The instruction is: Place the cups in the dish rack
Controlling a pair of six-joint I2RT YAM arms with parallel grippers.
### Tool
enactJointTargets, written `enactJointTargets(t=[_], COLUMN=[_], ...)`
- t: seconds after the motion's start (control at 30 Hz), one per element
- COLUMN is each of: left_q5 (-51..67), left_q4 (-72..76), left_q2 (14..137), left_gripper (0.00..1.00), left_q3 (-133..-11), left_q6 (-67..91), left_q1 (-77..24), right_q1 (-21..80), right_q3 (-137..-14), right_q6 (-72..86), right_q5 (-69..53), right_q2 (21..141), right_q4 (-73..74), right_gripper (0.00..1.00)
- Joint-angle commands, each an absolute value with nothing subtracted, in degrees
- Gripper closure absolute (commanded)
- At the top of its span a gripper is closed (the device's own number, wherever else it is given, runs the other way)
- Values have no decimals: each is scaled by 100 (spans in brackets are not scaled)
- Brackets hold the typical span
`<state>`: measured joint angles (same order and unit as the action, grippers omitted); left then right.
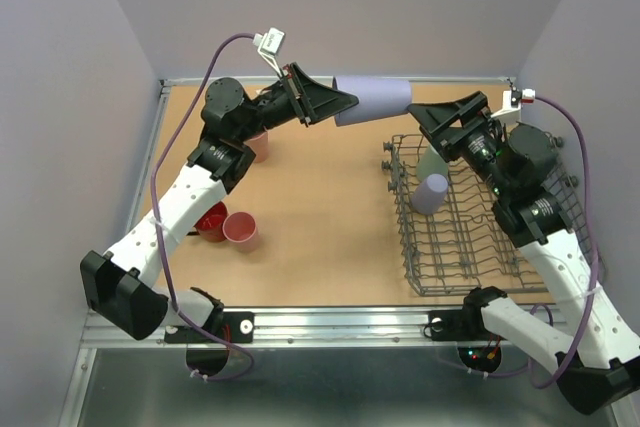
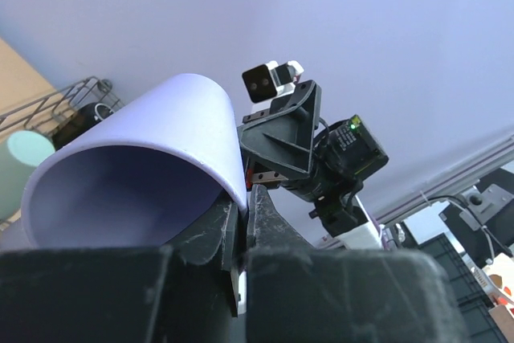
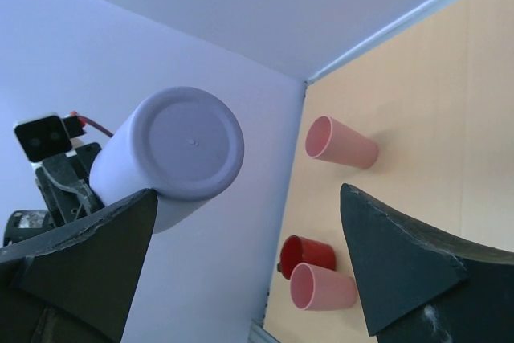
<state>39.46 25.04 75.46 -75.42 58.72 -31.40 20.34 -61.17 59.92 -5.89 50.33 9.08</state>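
Passing a lavender handleless plastic tumbler [image 1: 375,99] from arm to arm above the tan wooden surface [image 1: 320,197]. The left end effector [image 1: 345,102] is clenched on the tumbler's rim, one finger inside the mouth and one outside. It holds the cup horizontal in mid-air near the far edge, base pointing toward the right arm. The right end effector [image 1: 432,130] faces that base with its jaws fully spread; in the right wrist view the base sits just beyond the left finger [image 3: 88,255], apart from both.

The rectangular grey wire dish rack [image 1: 480,262] stands on the right half of the surface. It already carries a second lavender tumbler [image 1: 430,192] and a sage-green tumbler [image 1: 432,160] near its far-left corner. Not yet loaded, on the left half, are a pink tumbler [image 1: 258,144] partly hidden behind the left arm, a glossy red mug [image 1: 211,220] and another pink tumbler [image 1: 241,230] touching it.

Step in hand, as judged: hand-over of the third cup. The next move calls for the right jaws to advance around the tumbler's body and close. Only then should the left grip release, so that the cup can be carried over to the rack.
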Motion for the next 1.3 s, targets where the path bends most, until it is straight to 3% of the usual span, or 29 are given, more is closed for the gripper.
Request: enactJointTargets(t=[0.0,0.47,1.03,1.13,1.23,1.27], left_q5=[4219,3973,3463,3402,3349,3331], left_q4=[3419,6011,6012,6012,6021,6003], left_q2=[7269,7444,7673,7629,7533,7532], left_gripper=[100,100,100,100,100,100], left_q3=[-7453,-6381,-6390,-6337,-6206,-6179], left_q6=[6205,7857,7726,7673,7673,7673], left_q1=[-3164,-3225,-3401,-3454,-3463,-3472], right_q1=[2065,2206,2795,2795,2786,2795], right_q3=[-5994,-5537,-5704,-5652,-5590,-5590], right_q6=[6293,6952,6891,6961,7014,7014], right_q5=[-694,-923,-624,-519,-440,-422], right_q2=[5054,5308,5897,5906,5889,5889], right_q4=[-156,-1581,-2092,-2092,-2127,-2092], right_gripper=[0,0,2,16,42,66])
